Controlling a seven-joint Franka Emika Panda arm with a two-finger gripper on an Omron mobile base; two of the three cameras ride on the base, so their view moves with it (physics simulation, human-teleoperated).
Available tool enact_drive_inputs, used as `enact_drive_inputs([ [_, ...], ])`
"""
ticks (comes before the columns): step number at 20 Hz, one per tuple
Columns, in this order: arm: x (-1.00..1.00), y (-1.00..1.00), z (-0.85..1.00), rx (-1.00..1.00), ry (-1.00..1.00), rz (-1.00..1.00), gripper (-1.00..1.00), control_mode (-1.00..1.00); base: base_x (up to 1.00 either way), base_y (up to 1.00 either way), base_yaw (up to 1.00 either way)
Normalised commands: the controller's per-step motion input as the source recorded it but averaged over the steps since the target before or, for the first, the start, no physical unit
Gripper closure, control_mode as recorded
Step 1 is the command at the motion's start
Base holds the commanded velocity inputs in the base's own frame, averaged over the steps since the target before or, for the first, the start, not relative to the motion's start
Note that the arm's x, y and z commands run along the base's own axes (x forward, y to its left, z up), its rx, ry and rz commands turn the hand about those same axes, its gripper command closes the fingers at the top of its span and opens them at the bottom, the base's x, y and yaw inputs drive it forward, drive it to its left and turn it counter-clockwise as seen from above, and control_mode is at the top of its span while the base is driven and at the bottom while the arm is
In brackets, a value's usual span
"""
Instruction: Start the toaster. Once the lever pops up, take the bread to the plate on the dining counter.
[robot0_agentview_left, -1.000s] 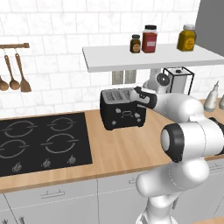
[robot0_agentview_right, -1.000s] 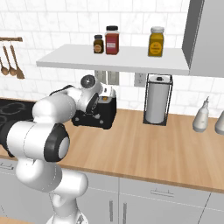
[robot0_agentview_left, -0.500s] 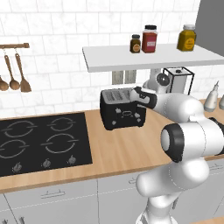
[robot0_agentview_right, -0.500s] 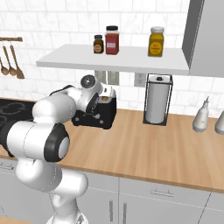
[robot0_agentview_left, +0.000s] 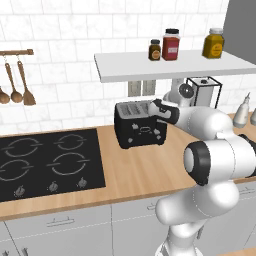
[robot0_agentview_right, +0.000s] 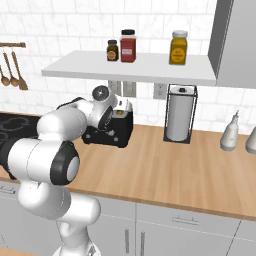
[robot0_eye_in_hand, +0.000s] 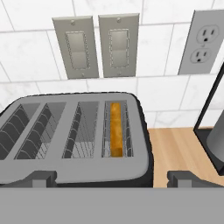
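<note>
The black toaster (robot0_agentview_left: 140, 127) (robot0_agentview_right: 111, 132) stands on the wall-side wooden counter, under the shelf. From above, its grey top (robot0_eye_in_hand: 74, 131) has several wire-lined slots. The bread (robot0_eye_in_hand: 116, 129) sits upright in the rightmost slot, with only its tan-brown crust edge showing. My gripper (robot0_agentview_left: 158, 107) (robot0_agentview_right: 120, 106) (robot0_eye_in_hand: 116, 179) hovers just over the toaster's right end. It is open, with its two fingertips (robot0_eye_in_hand: 43, 178) spread wide on either side of the toaster's near edge and nothing between them. The plate and the dining counter are out of view.
A paper towel holder (robot0_agentview_left: 203, 88) (robot0_agentview_right: 180, 114) (robot0_eye_in_hand: 215, 140) stands just right of the toaster. The shelf (robot0_agentview_left: 170, 65) with jars hangs low above it. The black hob (robot0_agentview_left: 50, 160) lies to the left. Wall switches (robot0_eye_in_hand: 94, 46) sit behind, and bottles (robot0_agentview_right: 231, 133) stand at the far right.
</note>
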Motion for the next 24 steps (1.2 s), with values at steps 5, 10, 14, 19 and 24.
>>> enact_drive_inputs([
  [5, 0.00, 0.00, 0.00, 0.00, 0.00, 0.00, -1.00, -1.00, 0.00, 0.00, 0.00],
  [10, 0.00, 0.00, 0.00, 0.00, 0.00, 0.00, -1.00, -1.00, 0.00, 0.00, 0.00],
  [14, 0.00, 0.00, 0.00, 0.00, 0.00, 0.00, -1.00, -1.00, 0.00, 0.00, 0.00],
  [19, 0.00, 0.00, 0.00, 0.00, 0.00, 0.00, -1.00, -1.00, 0.00, 0.00, 0.00],
  [24, 0.00, 0.01, 0.00, 0.00, 0.00, 0.00, -1.00, -1.00, 0.00, 0.00, 0.00],
])
